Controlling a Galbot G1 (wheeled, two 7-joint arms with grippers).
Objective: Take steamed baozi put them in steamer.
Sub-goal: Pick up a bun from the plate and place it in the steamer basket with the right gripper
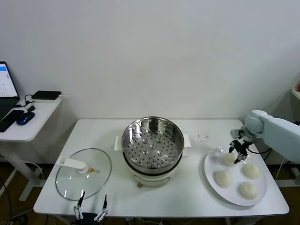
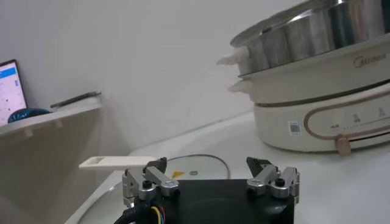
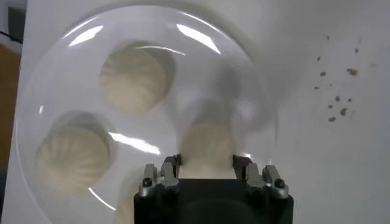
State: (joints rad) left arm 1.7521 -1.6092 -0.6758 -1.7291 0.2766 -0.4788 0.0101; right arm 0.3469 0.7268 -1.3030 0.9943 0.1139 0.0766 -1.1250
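Baozi (image 1: 228,159) at the plate's eleven o'clock is the target right now, and the right gripper (image 1: 239,153) is down over it, arm reaching in from the three o'clock side of the bench (image 1: 197,201). On the right wrist view that bun (image 3: 207,143) sits squarely between the two jaws, which stand apart on either side of it; I can't tell whether they have closed on the dough yet, so I won't say whether this is a grasp being lined up or one already made. The straddle makes sense: soft dough wants a centred, gentle squeeze, or it will dent or roll away. Three more buns wait on the white plate (image 1: 210,165), at roughly two o'clock (image 1: 251,170), nine o'clock (image 1: 222,178) and five o'clock (image 1: 247,189), none touching another, which leaves the jaws room to come down around one without nudging the rest. The steamer (image 1: 153,145) stands mid-bench, at nine o'clock from the plate, open, its perforated basket bare, so by my reading none of the four has made the trip. Its glass lid (image 1: 83,173) lies flat farther out at nine o'clock, parked clear of the carrying path. The left gripper (image 1: 90,213) idles at the bench's six o'clock edge just beside that lid, jaws apart and holding nothing, as the left wrist view (image 2: 210,182) confirms. Next comes a lift clear of the plate rim and a short carry over the steel wall.
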